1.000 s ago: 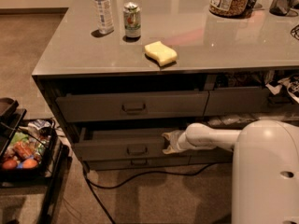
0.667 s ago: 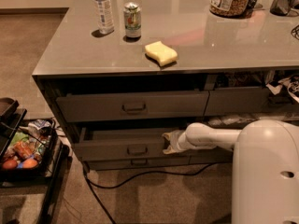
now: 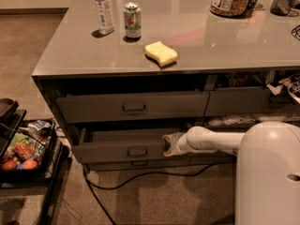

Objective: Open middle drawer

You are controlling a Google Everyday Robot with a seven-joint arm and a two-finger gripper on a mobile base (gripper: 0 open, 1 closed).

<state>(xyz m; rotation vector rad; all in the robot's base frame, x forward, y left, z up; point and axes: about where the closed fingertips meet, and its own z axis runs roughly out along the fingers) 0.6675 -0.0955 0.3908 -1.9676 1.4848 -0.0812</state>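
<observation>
While the dark grey middle drawer (image 3: 117, 150) sits partly out lower centre, white gripper (image 3: 169, 144) at its right end, grip unclear.

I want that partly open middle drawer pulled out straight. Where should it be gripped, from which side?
Grip the small pull handle in the centre of the middle drawer front, coming straight from the front. Being central, it should keep the pull from skewing. The pincer sits at the front's right end instead.
</observation>
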